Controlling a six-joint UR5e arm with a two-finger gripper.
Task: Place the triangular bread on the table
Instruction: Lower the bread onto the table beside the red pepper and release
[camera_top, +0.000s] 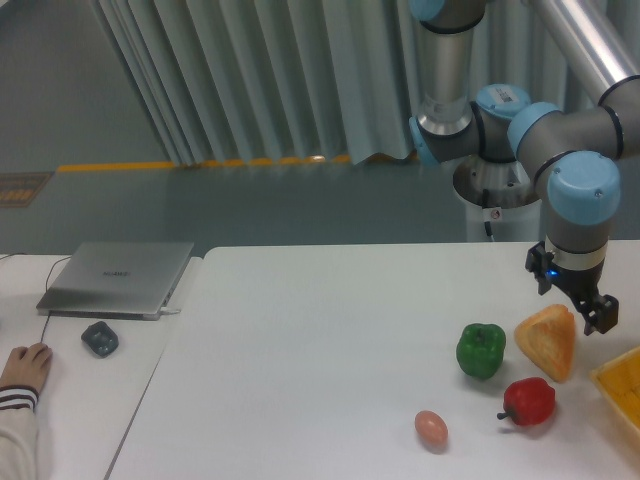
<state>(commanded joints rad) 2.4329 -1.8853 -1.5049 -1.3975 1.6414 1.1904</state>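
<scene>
- Your triangular bread (547, 341) is sitting on the table (320, 340) — just right of the green pepper (481, 350).
- Your gripper (585, 312) hangs well above it, fingers spread apart — holding nothing.

**Arrangement of items on the worktop**

The triangular bread (546, 341) lies on the worktop (320, 350), right of one bell pepper (481, 350) and behind another (529, 402). An egg (431, 428) sits front-left of both. A tray (620, 385) lies at the right edge. The claw (577, 306) hangs well above the bread. A laptop (118, 277) rests on the left desk (60, 390).
</scene>
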